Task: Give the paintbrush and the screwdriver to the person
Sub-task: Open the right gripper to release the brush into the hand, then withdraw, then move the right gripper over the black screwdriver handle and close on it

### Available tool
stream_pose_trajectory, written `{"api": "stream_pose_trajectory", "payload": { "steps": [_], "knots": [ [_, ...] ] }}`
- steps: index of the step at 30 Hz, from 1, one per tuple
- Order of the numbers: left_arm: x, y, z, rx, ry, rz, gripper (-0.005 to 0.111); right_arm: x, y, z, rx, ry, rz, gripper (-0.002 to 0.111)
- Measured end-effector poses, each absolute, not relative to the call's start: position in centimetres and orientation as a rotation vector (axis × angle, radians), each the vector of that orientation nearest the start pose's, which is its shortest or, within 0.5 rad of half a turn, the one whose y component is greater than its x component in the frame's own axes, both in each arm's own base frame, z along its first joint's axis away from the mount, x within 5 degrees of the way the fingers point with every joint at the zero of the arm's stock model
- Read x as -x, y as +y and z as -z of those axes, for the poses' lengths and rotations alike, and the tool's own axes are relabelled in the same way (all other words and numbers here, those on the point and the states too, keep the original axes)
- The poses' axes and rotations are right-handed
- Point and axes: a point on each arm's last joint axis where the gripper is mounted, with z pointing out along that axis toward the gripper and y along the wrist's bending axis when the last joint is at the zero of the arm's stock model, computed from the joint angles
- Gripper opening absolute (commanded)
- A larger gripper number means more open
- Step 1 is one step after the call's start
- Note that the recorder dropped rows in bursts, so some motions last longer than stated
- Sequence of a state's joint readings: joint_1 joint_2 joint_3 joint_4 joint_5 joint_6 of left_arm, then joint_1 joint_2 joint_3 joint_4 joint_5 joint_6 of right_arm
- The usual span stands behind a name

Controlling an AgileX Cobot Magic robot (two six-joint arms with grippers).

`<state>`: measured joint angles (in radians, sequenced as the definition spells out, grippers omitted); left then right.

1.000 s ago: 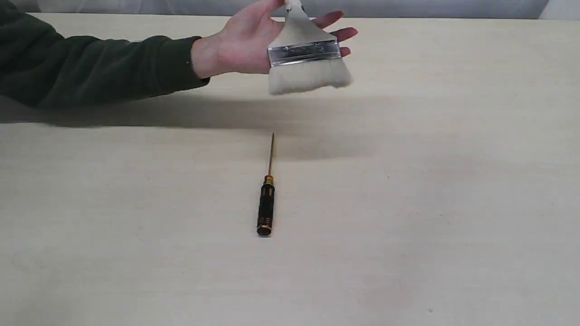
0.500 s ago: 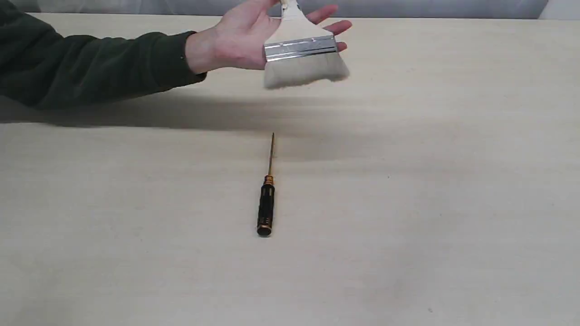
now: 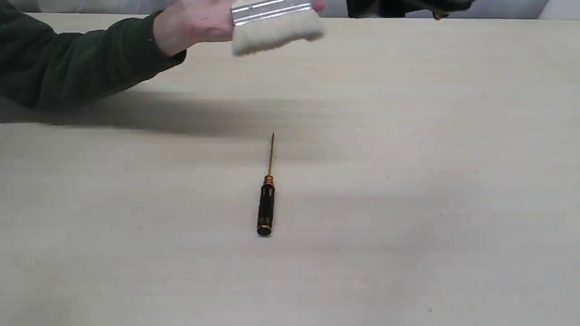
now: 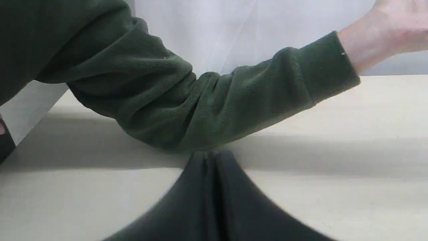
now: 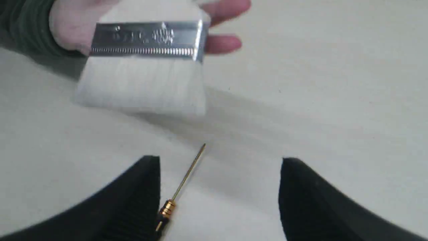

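Observation:
The person's hand (image 3: 195, 20) holds the paintbrush (image 3: 276, 27) at the far top edge, bristles hanging down; its handle is cut off by the frame. The right wrist view shows the same paintbrush (image 5: 143, 67) lying against the person's palm (image 5: 67, 26). The screwdriver (image 3: 266, 203) lies alone mid-table, black handle near, gold shaft pointing away. My right gripper (image 5: 219, 160) is open and holds nothing; it hangs above the table, with the screwdriver's shaft (image 5: 185, 177) showing beside one finger. My left gripper (image 4: 209, 155) is shut, just in front of the person's green sleeve (image 4: 217, 107).
A dark part of my right arm (image 3: 408, 7) shows at the top edge, right of the brush. The person's forearm (image 3: 68, 68) stretches in from the left over the pale wooden table (image 3: 430, 203). A light backdrop (image 4: 250, 33) stands behind the table.
The hand has carried the paintbrush up and to the left, partly out of frame. A dark part of my right arm has come into view at the top. The screwdriver has not moved.

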<state>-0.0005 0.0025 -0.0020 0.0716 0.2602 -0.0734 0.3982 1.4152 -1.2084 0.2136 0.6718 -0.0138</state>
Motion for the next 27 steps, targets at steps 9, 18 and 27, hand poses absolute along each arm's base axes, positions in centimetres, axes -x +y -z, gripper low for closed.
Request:
{"api": "stream_pose_trajectory", "payload": {
  "steps": [9,18,27],
  "knots": [
    [-5.5,0.2,-19.0,0.017,1.744,-0.013,0.000,-22.8,10.9,-30.3,0.265,2.308,-0.475,0.056],
    [-5.5,0.2,-19.0,0.017,1.744,-0.013,0.000,-19.2,10.2,-24.8,0.280,2.347,-0.576,0.052],
    [-5.5,0.2,-19.0,0.017,1.744,-0.013,0.000,-18.5,10.9,-23.9,0.355,2.253,-0.695,0.024]
  ]
}}
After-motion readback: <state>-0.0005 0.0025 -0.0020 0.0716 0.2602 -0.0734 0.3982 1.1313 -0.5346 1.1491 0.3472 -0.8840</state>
